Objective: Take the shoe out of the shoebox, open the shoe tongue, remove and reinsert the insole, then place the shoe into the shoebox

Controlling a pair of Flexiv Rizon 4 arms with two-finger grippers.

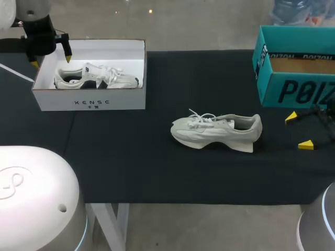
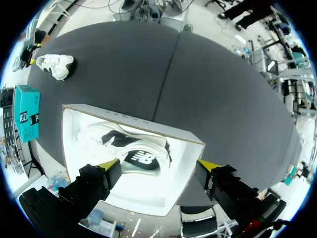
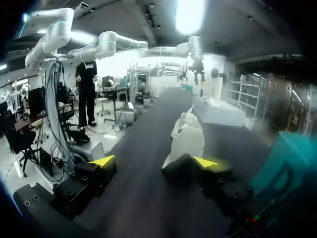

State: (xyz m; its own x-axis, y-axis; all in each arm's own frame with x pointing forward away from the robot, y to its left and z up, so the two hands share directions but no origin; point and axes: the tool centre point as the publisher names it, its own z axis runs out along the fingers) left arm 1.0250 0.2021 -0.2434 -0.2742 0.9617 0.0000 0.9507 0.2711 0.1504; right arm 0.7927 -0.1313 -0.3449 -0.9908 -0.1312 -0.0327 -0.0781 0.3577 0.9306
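Directly beneath the left gripper (image 2: 158, 166), a white trainer with black side panels (image 2: 126, 148) is seen standing upright inside the open white cardboard shoebox (image 1: 89, 99). The fingers are spread wide and nothing is grasped; they hang above the box without touching it.

The taking-out step is judged to be in hand and not yet done. For the next move, the gripper would need to be lowered into the box and closed on the trainer's upper, with the box walls avoided.

Well away from this gripper, a pale grey laced shoe (image 1: 217, 130) stands on the black cloth-covered table (image 1: 131, 157), just ahead of the right gripper (image 1: 299, 130), whose fingers are likewise apart and empty. Beside that gripper stands a teal cardboard box (image 1: 293, 91); only a brown lining is visible inside it, and any contents cannot be made out.
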